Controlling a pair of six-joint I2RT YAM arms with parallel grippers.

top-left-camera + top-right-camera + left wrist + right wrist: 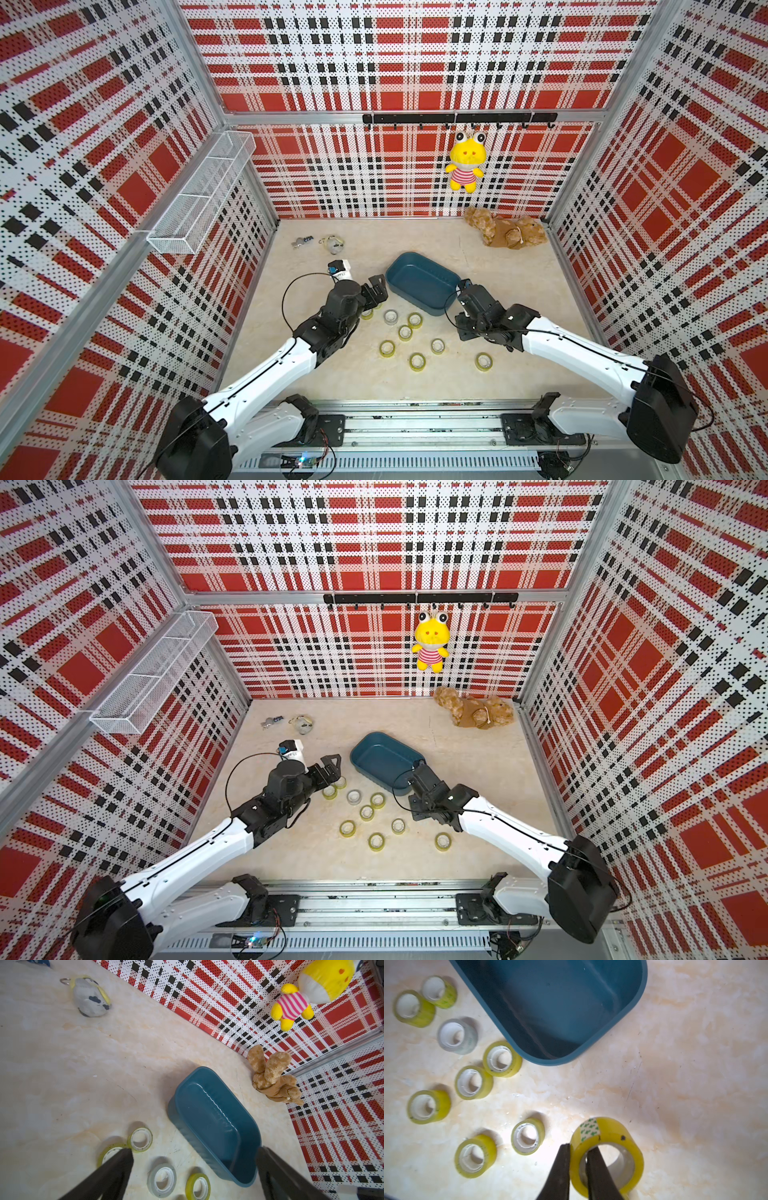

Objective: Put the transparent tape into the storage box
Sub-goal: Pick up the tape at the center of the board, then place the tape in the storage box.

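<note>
Tape [610, 1138] sits pinched by its wall in your right gripper [578, 1150], one finger inside the core, likely for carrying to the box [550, 1001].

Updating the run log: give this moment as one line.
right gripper: shut on tape roll | left gripper: open | storage box: empty

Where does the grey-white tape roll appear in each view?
Top view: grey-white roll just robot-side of the storage box.
Top view: likewise, roll.
Left wrist: roll near the box's long wall.
Right wrist: roll among yellow rolls.
Shared landmark: the box.
</note>
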